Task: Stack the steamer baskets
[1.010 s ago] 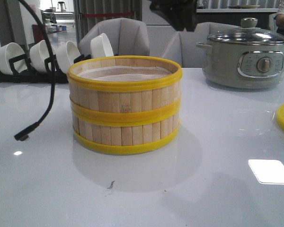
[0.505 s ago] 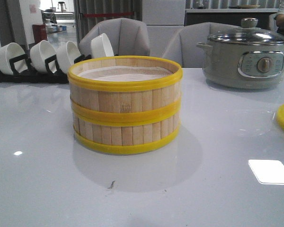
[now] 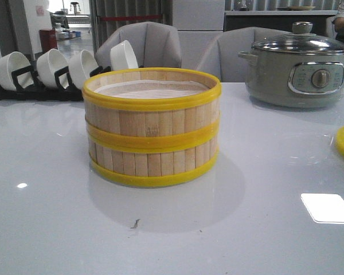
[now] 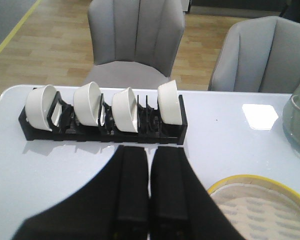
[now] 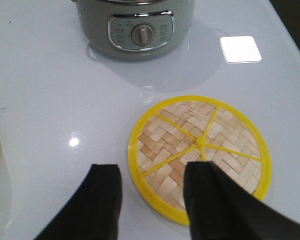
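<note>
Two round bamboo-slat steamer baskets with thick yellow rims sit stacked, upper basket (image 3: 152, 106) on lower basket (image 3: 153, 163), at the middle of the glossy white table (image 3: 57, 229). The yellow-rimmed woven lid (image 5: 200, 155) lies flat at the right, near the grey-green electric pot (image 3: 298, 66). The left claw (image 4: 149, 187) is clenched and empty; the right claw (image 5: 152, 200) is released above the lid's near edge.

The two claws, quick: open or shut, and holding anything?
Left gripper: shut, holding nothing.
Right gripper: open, empty, above the woven lid lying on the table.
</note>
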